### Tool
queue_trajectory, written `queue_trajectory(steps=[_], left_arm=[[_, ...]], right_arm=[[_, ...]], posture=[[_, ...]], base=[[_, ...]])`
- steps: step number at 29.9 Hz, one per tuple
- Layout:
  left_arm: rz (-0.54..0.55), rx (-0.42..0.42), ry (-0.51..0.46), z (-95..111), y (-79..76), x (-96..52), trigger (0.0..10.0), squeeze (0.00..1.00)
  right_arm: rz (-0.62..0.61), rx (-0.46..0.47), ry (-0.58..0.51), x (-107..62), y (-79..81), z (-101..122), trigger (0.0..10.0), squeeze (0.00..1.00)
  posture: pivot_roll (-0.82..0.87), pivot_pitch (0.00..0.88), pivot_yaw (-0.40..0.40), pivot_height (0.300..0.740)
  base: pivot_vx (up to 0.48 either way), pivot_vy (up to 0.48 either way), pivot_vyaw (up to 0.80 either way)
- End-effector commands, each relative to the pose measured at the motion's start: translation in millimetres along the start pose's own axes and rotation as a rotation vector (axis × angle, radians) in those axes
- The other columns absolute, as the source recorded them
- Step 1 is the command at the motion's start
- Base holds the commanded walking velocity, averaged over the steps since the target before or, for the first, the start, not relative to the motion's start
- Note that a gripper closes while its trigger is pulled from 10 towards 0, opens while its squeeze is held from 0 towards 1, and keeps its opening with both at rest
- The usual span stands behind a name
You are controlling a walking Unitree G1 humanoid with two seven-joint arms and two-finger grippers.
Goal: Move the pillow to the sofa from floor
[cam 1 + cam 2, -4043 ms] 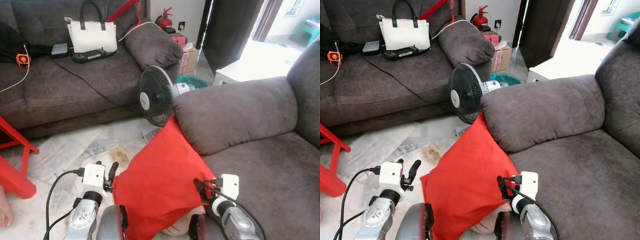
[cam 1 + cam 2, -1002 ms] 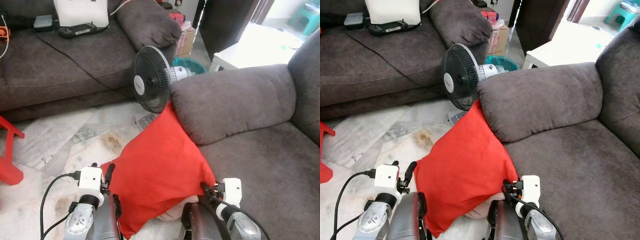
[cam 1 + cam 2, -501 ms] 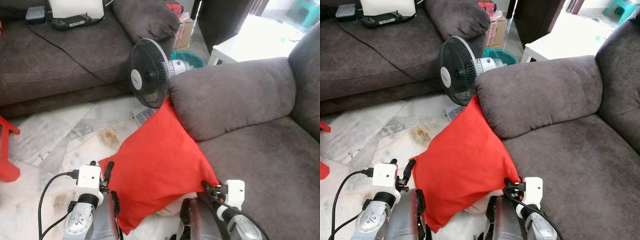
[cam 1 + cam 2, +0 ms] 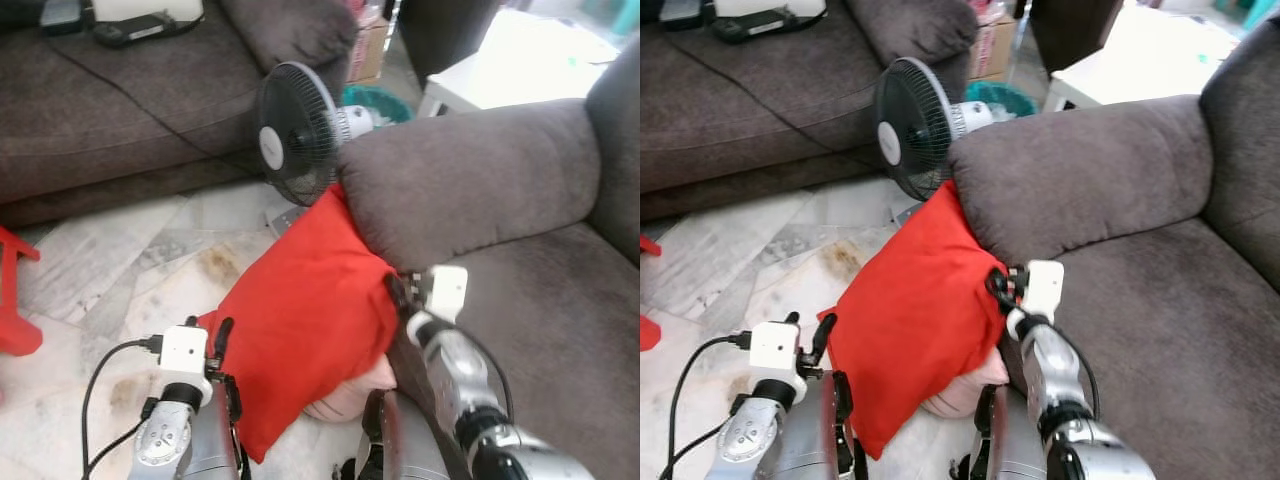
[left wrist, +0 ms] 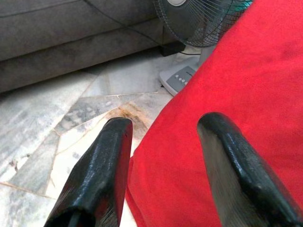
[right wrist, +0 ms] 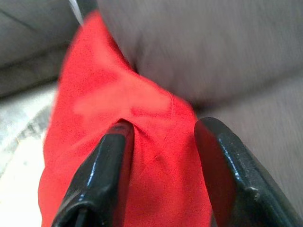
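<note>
Pillow: we log 1 red pillow (image 4: 310, 320), standing tilted against the front of the grey sofa (image 4: 560, 300). Its top corner touches the front end of the sofa armrest (image 4: 470, 190); its lower edge hangs just above the marble floor (image 4: 110, 270). It is not on the seat.

Right gripper: we see the right gripper (image 6: 161, 175) raised at the pillow's sofa-side edge, just below the armrest. Its 2 black fingers (image 6: 102, 179) stand apart, with a fold of red cloth bunched between them; we cannot tell whether they pinch it.

Left gripper: we see the left gripper (image 5: 165, 165) low at the pillow's floor-side edge. Its 2 fingers (image 5: 102, 170) are spread wide; 1 lies over the floor, the other over the red cloth, nothing clamped.

Pink item: 1 pale pink soft thing (image 4: 350, 395) shows under the pillow's lower edge; we cannot tell what it is.

Fan: 1 black floor fan (image 4: 295, 130) stands on the floor just behind the pillow's top corner, beside the armrest.

Second sofa: 1 grey sofa (image 4: 120, 110) across the floor, with a black cable (image 4: 150, 100) trailing over its seat.

Red frame: 1 red piece (image 4: 15, 300) at the robot's far left edge.
</note>
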State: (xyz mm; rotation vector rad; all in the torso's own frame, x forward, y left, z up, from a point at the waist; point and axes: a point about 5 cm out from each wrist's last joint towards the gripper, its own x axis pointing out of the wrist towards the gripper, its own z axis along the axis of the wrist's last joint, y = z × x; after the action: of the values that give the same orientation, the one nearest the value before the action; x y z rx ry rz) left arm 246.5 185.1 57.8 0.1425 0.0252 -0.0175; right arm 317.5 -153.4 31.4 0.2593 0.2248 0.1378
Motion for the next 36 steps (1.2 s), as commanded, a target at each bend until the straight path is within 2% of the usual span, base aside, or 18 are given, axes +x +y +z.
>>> queue_trajectory(steps=[1,5,10,14,23,27,30,32,36], left_arm=[[-0.010,0.007,0.028,-5.2,-3.9,-3.0,10.0,0.00],[-0.012,0.007,0.028,-5.1,-4.5,-3.5,10.0,0.00],[-0.011,0.008,0.035,-6.7,-3.7,-5.6,10.0,0.00],[-0.013,0.008,0.041,-7.7,-3.7,-6.7,10.0,0.00],[-0.022,0.006,0.051,-10.3,-6.1,-6.3,10.0,0.00],[-0.032,0.006,0.058,-11.8,-7.7,-6.4,10.0,0.00],[-0.043,0.006,0.065,-13.4,-9.2,-6.0,10.0,0.00],[-0.044,0.006,0.066,-13.5,-9.3,-5.7,10.0,0.00],[-0.046,0.005,0.069,-14.5,-9.9,-4.8,10.0,0.00]], right_arm=[[-0.028,-0.007,-0.006,1.8,-6.8,6.6,10.0,0.00],[-0.039,-0.027,0.008,4.8,-8.7,11.1,10.0,0.00],[-0.034,-0.045,0.059,3.7,-10.0,5.9,10.0,0.00],[-0.027,-0.116,0.119,0.9,-11.5,-1.8,10.0,0.00],[-0.023,-0.218,0.180,-3.5,-18.3,-7.4,10.0,0.00],[-0.011,-0.233,0.193,-5.0,-21.0,-8.2,10.0,0.00],[0.022,-0.265,0.266,-8.3,-25.8,-13.2,10.0,0.00],[0.024,-0.280,0.277,-8.9,-26.8,-14.0,10.0,0.00],[0.047,-0.264,0.306,-10.1,-28.7,-15.3,10.0,0.00]], posture=[[0.21,0.169,-0.143,0.571],[0.21,0.171,-0.145,0.571],[0.22,0.174,-0.146,0.571],[0.21,0.176,-0.147,0.571],[0.20,0.171,-0.148,0.571],[0.20,0.168,-0.148,0.571],[0.20,0.162,-0.149,0.571],[0.20,0.162,-0.149,0.571],[0.19,0.155,-0.150,0.571]], base=[[0.000,0.000,0.00],[0.000,0.000,0.00],[0.000,0.000,0.00],[0.000,0.000,0.00],[0.000,0.000,0.00],[0.000,0.000,0.00],[0.000,0.000,0.00],[0.000,0.000,0.00],[0.000,0.000,0.00]])
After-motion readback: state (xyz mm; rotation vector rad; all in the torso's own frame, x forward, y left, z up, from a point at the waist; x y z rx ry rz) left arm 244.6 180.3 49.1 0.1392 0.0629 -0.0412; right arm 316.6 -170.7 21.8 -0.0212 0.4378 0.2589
